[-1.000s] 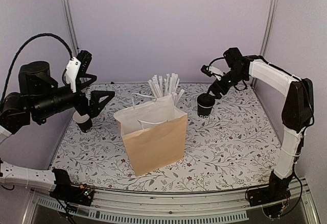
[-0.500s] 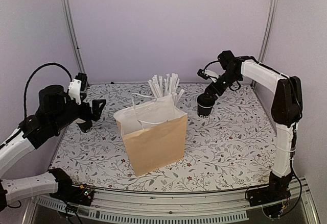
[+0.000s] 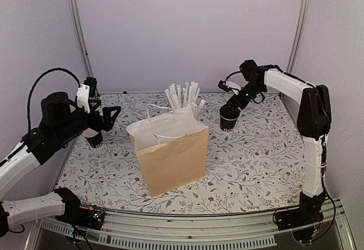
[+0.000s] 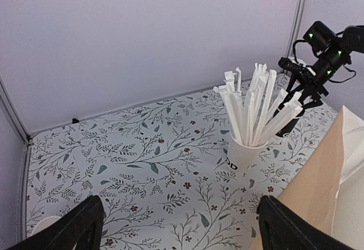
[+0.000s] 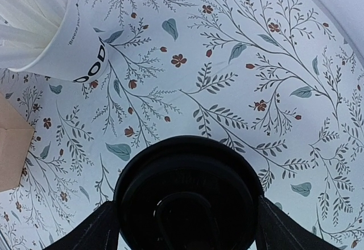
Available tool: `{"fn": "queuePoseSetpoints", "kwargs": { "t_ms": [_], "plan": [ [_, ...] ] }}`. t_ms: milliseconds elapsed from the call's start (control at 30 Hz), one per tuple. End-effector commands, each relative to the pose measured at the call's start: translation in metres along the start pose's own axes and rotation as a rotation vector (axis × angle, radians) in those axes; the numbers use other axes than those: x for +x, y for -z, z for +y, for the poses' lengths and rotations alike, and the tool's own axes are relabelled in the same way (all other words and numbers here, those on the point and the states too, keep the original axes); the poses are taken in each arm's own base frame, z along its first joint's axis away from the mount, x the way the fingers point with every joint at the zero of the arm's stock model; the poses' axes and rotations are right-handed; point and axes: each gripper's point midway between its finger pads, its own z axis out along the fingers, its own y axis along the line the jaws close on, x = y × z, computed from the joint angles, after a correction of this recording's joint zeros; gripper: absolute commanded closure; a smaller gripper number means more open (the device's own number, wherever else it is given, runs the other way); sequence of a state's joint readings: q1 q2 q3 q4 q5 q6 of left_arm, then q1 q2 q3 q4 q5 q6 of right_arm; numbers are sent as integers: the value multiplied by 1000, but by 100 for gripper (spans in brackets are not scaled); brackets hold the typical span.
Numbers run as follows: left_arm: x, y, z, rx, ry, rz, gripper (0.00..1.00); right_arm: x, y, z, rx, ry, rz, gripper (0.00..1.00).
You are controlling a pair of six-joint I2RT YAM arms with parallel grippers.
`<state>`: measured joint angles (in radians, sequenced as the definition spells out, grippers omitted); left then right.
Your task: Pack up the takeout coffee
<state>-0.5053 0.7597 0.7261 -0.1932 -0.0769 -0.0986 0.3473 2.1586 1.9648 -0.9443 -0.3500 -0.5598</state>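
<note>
Tabletop [image 3: 256,164]: white cloth with a leaf-and-flower print. Pale lilac walls, metal posts at both far corners.

Paper bag [image 3: 170,159] stands open mid-table. It hides the base of the straw cup [image 4: 245,150] in the top view; that cup sits behind it near the far edge.

Second black cup [image 3: 94,140] is by the left edge, mostly covered by the left arm. Left wrist cam only catches a pale sliver of its rim at the frame bottom.

Left gripper [image 3: 105,119]: fingers spread wide, nothing between them, pointing nearly sideways, well above the height of that cup.

Coffee cup [image 3: 228,122] with its black lid [image 5: 187,170] on stands upright toward the far right corner, right of the straw cup.

Right gripper [image 5: 186,216] is directly above it, one finger on each side of the lid, right up against the rim. Whether it's actually squeezing: can't tell. The cup wall is hidden under the lid in the wrist view, and the fingers are cut off at the frame bottom.
</note>
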Motion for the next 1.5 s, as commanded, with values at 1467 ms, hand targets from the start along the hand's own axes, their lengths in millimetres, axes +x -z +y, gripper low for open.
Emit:
{"fn": "queuePoseSetpoints", "kwargs": {
  "t_ms": [1467],
  "plan": [
    [-7,-2,-4,69,10,-31,5,20,42,24,18,-33,84,37]
  ]
}}
